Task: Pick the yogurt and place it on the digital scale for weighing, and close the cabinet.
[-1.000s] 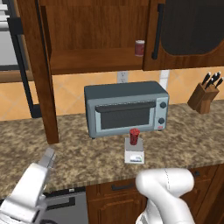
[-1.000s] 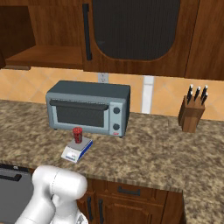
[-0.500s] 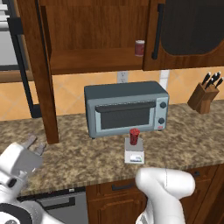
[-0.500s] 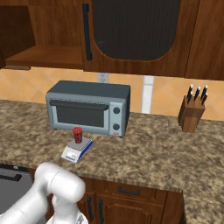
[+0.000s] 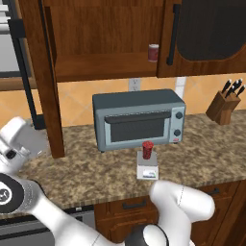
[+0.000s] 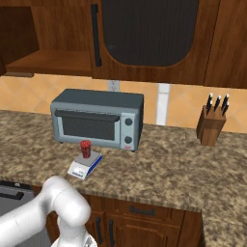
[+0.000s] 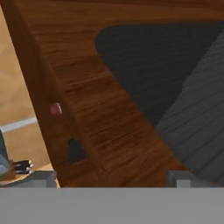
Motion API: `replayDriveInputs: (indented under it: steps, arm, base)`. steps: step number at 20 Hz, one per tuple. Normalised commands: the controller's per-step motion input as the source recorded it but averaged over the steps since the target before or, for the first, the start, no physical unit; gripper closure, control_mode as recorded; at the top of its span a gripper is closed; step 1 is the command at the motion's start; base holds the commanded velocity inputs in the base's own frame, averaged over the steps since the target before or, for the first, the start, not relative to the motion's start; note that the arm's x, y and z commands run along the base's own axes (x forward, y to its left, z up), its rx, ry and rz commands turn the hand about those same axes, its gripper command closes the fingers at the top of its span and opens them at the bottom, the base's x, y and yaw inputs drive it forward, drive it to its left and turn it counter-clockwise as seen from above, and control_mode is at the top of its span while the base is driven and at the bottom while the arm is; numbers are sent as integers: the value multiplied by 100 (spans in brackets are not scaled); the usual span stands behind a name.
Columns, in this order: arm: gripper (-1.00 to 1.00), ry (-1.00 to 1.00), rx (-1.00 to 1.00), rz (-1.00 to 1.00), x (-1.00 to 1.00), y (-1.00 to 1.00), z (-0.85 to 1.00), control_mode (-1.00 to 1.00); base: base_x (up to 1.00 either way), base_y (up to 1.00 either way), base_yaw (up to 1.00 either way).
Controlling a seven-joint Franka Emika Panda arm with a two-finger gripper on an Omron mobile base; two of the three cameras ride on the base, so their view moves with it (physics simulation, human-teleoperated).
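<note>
yogurt (image 5: 147, 150) sits upright on the digital scale (image 5: 147, 169), centre frame in front of the toaster oven (image 5: 138, 119); cabinet (image 5: 48, 86) door at left stands open; gripper (image 7: 111, 177) spread wide, empty, tips close against the door panel. Risk, as I judge it: a glancing push slides along the wood so the door stays ajar; the arm's sweep could clip the cup off the scale.

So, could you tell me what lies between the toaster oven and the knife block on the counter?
Bare granite counter lies between the toaster oven and the knife block in the right base view.
</note>
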Motion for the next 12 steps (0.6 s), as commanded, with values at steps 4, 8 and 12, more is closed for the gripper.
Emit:
replayDriveInputs:
  steps: [4,8,12]
  arm:
    - [-100,-10,14,-14,19,-98,61,-100]
    - [-100,-14,23,-8,-4,-100,77,-100]
    - [-100,-4,35,-2,-18,-100,80,-100]
  base:
    - [0,0,0]
    - [0,0,0]
    - [0,0,0]
